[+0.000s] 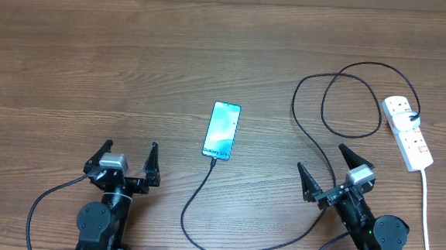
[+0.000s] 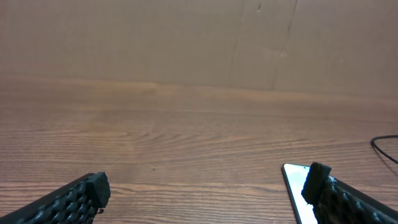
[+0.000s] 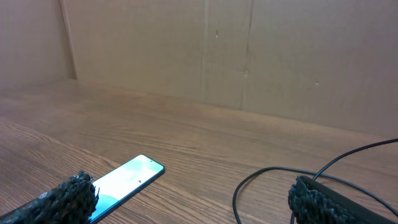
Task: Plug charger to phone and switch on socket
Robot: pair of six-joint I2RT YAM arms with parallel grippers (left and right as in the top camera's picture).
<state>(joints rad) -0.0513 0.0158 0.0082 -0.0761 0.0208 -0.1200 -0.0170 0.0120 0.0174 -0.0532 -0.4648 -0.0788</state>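
The phone (image 1: 223,130) is laid face up near the middle of the table (image 1: 95,55); the socket (image 1: 408,135) is set toward the right edge; the charger (image 1: 292,106) appears plugged into it; its tip is seen at the phone's near end, seemingly inserted, though this cannot be confirmed; the switch is judged still to be pressed; the left pincer (image 1: 131,146) and right pincer (image 1: 321,157) are held spread and empty by the near edge.
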